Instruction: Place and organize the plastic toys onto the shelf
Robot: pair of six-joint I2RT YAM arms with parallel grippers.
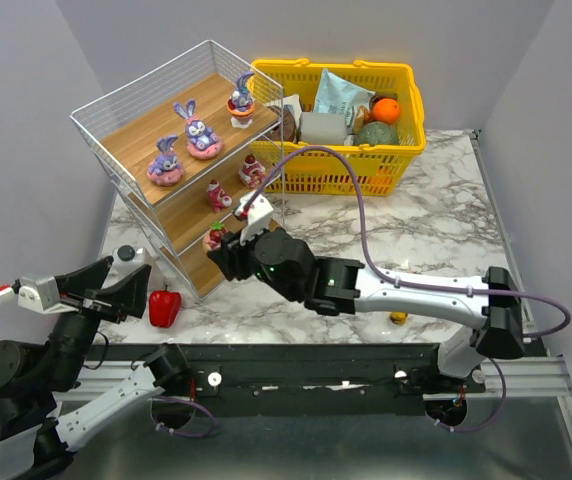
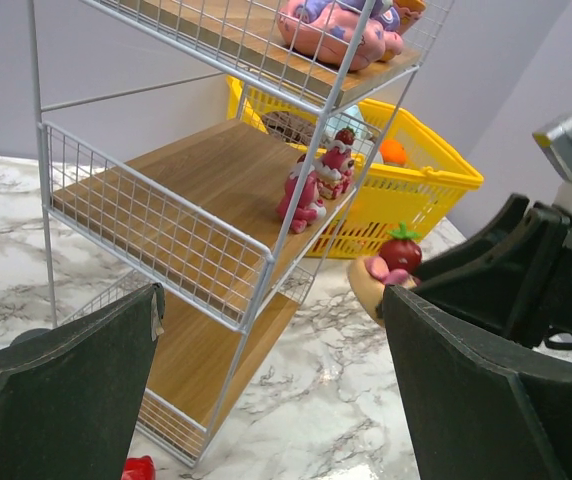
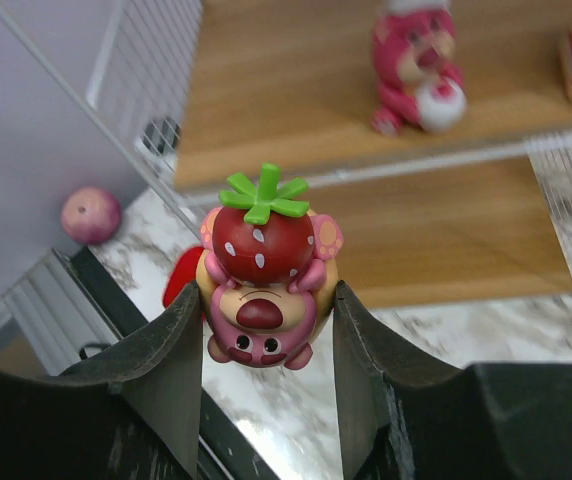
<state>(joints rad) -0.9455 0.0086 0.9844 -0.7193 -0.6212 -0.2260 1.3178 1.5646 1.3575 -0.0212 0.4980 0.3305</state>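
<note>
The shelf [image 1: 131, 135] stands at the back left. Three purple bunnies [image 1: 199, 130] sit on its top board, and two pink-red figures [image 1: 218, 193] on its middle board. My right gripper [image 1: 228, 250] is shut on a pink bear toy with a strawberry [image 1: 215, 237], held just in front of the lowest tier. In the right wrist view the bear [image 3: 263, 240] sits upside down between the fingers of my right gripper [image 3: 266, 295], before the bottom board [image 3: 446, 230]. My left gripper [image 1: 126, 285] is open and empty, left of the shelf; its view [image 2: 271, 300] shows the shelf [image 2: 206, 180] and bear [image 2: 394, 262].
A red bell pepper [image 1: 164, 307] lies at the shelf's front corner, beside my left gripper. A yellow basket [image 1: 406, 150] of groceries stands behind the shelf on the right. A tiny yellow piece [image 1: 398, 318] lies on the marble near my right arm. A small pink ball [image 3: 91, 213] lies by the wall.
</note>
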